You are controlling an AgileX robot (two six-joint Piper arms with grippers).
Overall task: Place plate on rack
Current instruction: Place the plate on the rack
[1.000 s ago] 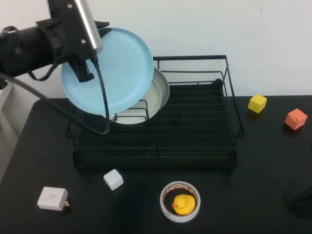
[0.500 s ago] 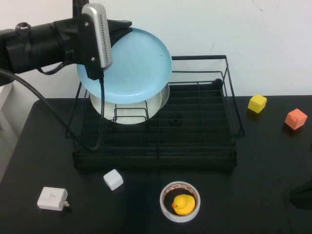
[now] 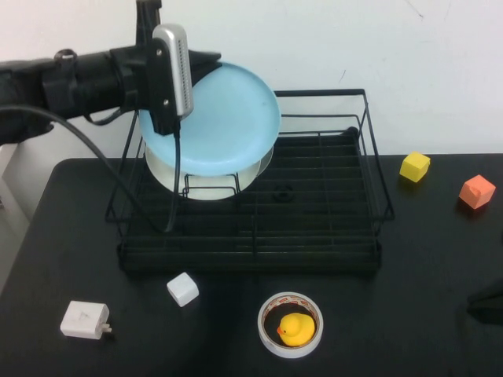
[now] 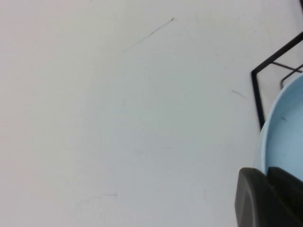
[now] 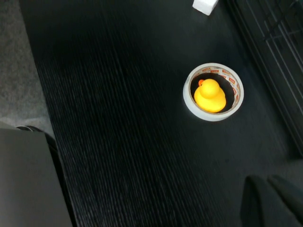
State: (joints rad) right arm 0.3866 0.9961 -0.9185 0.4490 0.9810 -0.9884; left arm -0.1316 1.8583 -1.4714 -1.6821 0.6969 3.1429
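The light-blue plate [image 3: 224, 118] hangs tilted over the back left corner of the black wire rack [image 3: 376, 169], just above and in front of a cream-white plate [image 3: 192, 184] that leans in the small upright divider. My left gripper [image 3: 159, 122] is shut on the blue plate's left rim. In the left wrist view its dark fingers [image 4: 253, 198] pinch the plate's edge [image 4: 286, 127], with a rack corner wire [image 4: 265, 71] behind. My right gripper [image 5: 268, 182] is shut on nothing, low over the table's right front [image 3: 487, 306].
A tape roll [image 3: 290, 323] with a yellow duck [image 5: 209, 96] inside lies in front of the rack. A white cube [image 3: 182, 289] and a white charger [image 3: 85, 320] sit at the front left. Yellow [image 3: 414, 166] and orange [image 3: 477, 192] cubes lie right of the rack.
My left arm has carried the blue plate to the right and slightly down, so it now covers most of the cream-white plate. The right arm has moved slightly toward the back.
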